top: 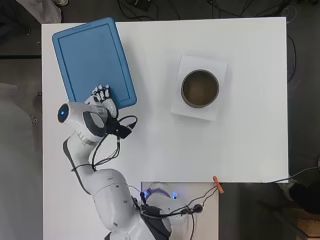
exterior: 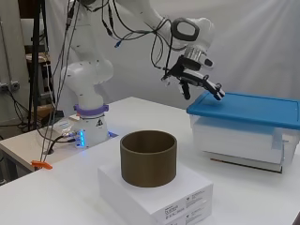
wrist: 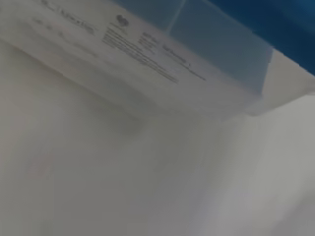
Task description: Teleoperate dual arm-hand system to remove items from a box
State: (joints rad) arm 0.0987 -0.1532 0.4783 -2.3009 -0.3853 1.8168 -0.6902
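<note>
Blue-lidded box (exterior: 243, 126) stays closed at the surface's (top: 165, 150) far corner as the hand (exterior: 200, 82), fingers straight and spread, hovers over the lid's (top: 95, 60) near edge, where a clumsy lift could drag the whole box.

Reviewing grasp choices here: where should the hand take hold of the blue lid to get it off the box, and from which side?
Probably the blue lid at its near corner edge, from the arm's side. Its rim overhangs the clear box there, and the hand, fingers extended, is right above that corner.
</note>
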